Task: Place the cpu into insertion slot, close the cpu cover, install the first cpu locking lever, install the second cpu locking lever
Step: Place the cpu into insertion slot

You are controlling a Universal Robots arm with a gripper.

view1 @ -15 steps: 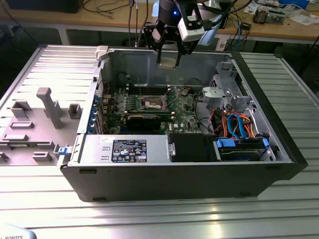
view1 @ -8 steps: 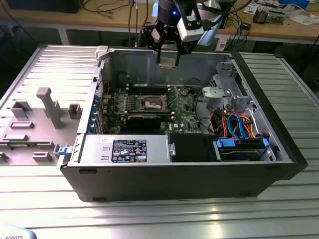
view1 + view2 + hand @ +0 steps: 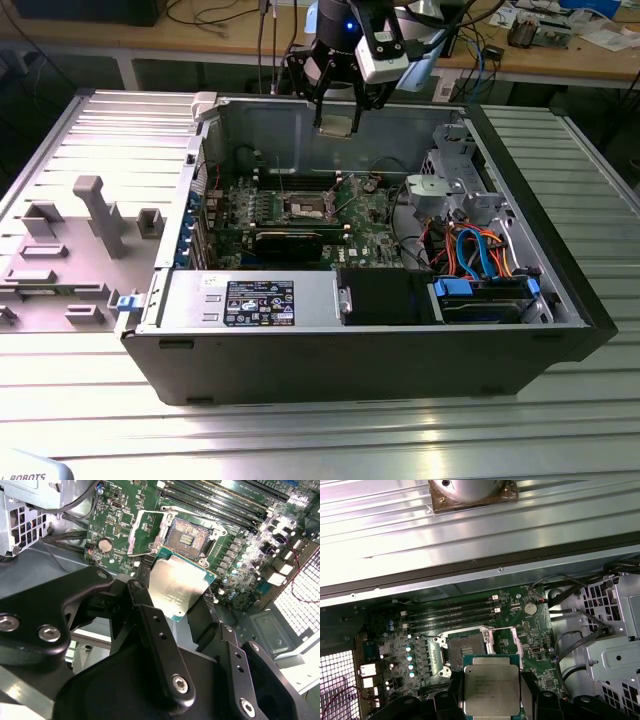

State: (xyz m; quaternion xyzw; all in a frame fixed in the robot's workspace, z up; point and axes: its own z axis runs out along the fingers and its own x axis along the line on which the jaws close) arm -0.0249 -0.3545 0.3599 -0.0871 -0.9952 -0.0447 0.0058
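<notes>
Gripper (image 3: pixel 491 695) clamped on two opposite edges of the cpu (image 3: pixel 491 685), which is level and near-square, metal top facing the wrist. The bare slot (image 3: pixel 465 647) lies well below, apart.

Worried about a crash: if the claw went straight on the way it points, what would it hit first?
Probably the green board beside the insertion slot, and the cpu held in the claw would touch first; depth is unclear, so it may be the slot itself.

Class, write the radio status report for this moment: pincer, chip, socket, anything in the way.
Pincer shut on chip, above the case. Socket bare, chip not yet seated. Path between them looks clear.
</notes>
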